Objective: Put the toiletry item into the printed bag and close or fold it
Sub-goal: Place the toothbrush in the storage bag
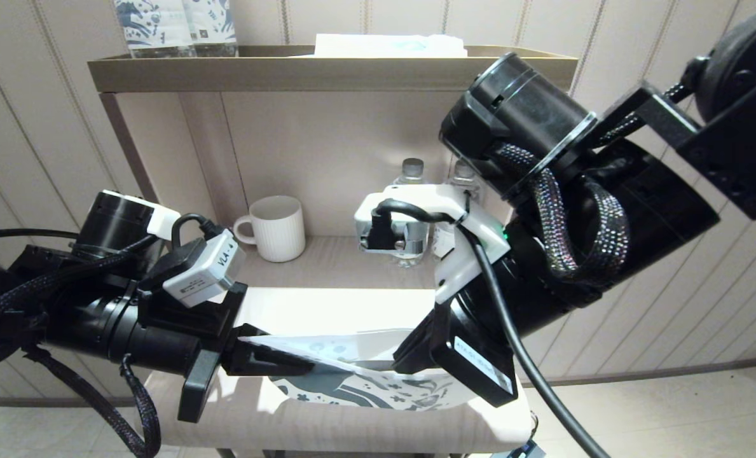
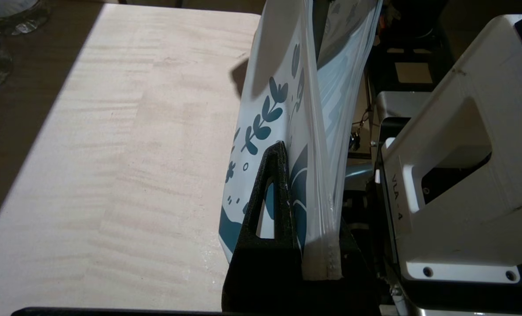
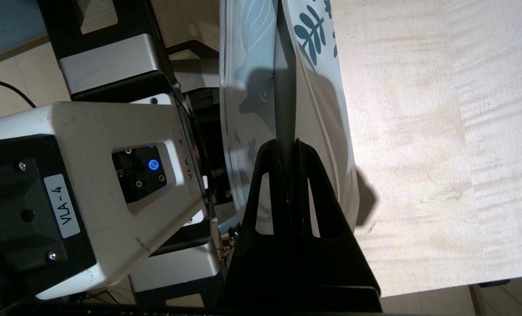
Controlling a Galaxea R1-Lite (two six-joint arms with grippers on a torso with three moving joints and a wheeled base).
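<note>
Left gripper (image 1: pixel 301 366) fingers clamped on one end of flat white plastic pouch printed with dark blue leaves and horse (image 1: pixel 358 375); right gripper (image 1: pixel 403 364) pinched shut on opposite end. One pouch, held between both grippers above front edge of pale wood shelf (image 1: pixel 327 305), long axis running left-right along that edge, printed face toward front. Toothbrush not discernible. At back of shelf: one ribbed white ceramic mug (image 1: pixel 274 228), two clear plastic bottles (image 1: pixel 412 184). Top tray (image 1: pixel 327 71): two printed-label bottles (image 1: pixel 177 25).
</note>
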